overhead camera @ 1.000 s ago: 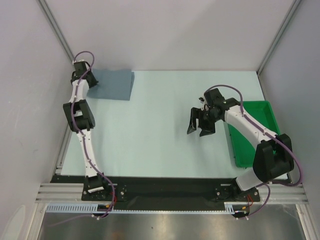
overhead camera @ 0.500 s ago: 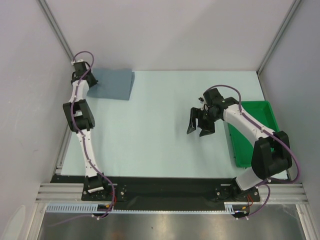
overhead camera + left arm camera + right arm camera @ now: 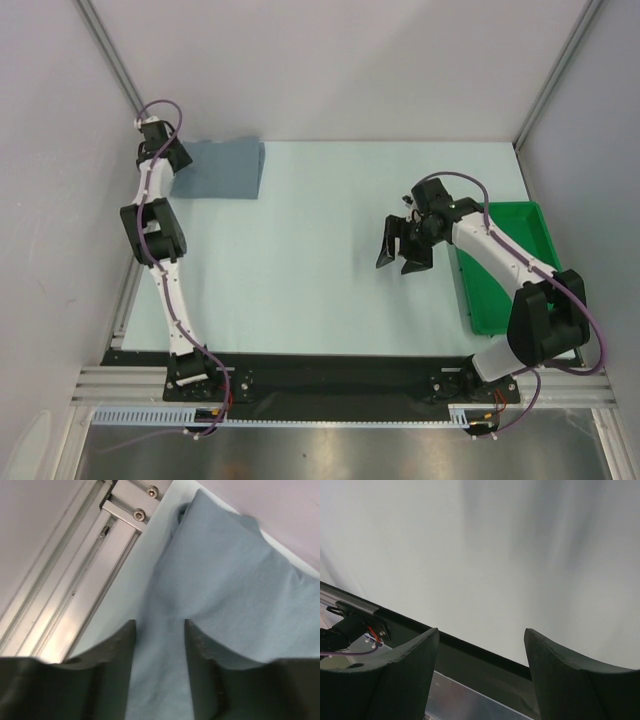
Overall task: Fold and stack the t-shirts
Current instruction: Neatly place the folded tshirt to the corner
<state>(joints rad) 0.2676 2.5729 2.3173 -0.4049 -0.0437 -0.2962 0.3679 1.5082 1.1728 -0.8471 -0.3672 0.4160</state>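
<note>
A folded slate-blue t-shirt [image 3: 222,168] lies as a flat rectangle in the table's far left corner. In the left wrist view the t-shirt [image 3: 225,590] fills most of the frame, its edge running along the table's border. My left gripper [image 3: 176,156] hovers over the shirt's left end; its fingers [image 3: 120,645] stand apart, with cloth showing in the gap and nothing pinched, so my left gripper [image 3: 160,625] is open. Right of the table's middle, my right gripper [image 3: 402,252] hangs open over bare table. In its own view the right gripper [image 3: 480,632] holds nothing.
A green plastic tray [image 3: 505,206] sits at the right edge, partly under the right arm. An aluminium frame rail [image 3: 85,580] runs close beside the shirt's left edge. Grey enclosure walls stand at the left, back and right of the pale table [image 3: 300,270].
My left gripper has opened and let go of the folded shirt, and its wrist has drawn back slightly toward the far left corner. The right arm has barely moved.
</note>
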